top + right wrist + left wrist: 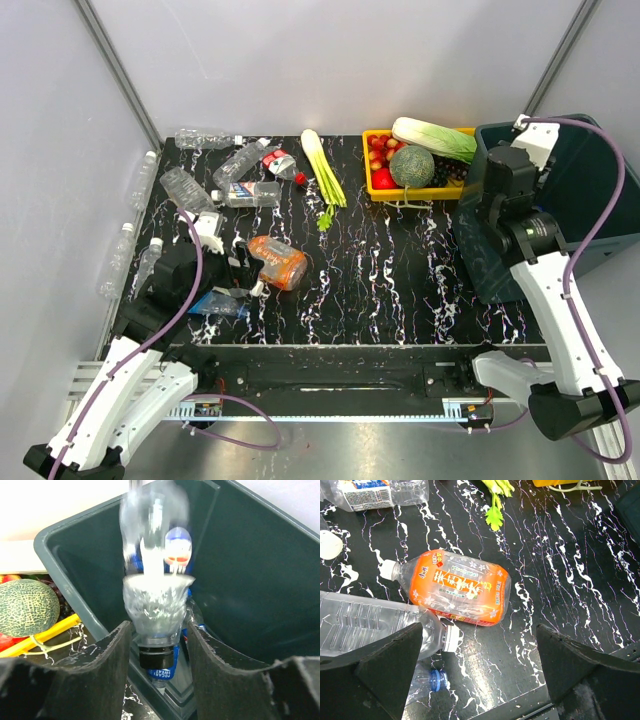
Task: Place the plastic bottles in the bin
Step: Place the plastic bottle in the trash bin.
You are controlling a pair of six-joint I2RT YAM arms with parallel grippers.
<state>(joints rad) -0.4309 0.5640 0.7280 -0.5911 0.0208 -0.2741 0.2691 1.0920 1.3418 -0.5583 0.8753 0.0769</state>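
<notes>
Right wrist view: right fingers [156, 645] parted around a blurred bottle [155, 575] over the bin [260, 580]; left fingers [480, 670] spread wide.

Black white-veined marble-look tabletop [400, 280], plain pale grey walls [330, 60], possibly panels, even bright light

Lab test cell: white enclosure panels [330, 60] around black marbled table [400, 280].

Yellow tray [383, 190] with melon [411, 166] and cabbage [433, 138]; celery [322, 166] beside it.
</notes>
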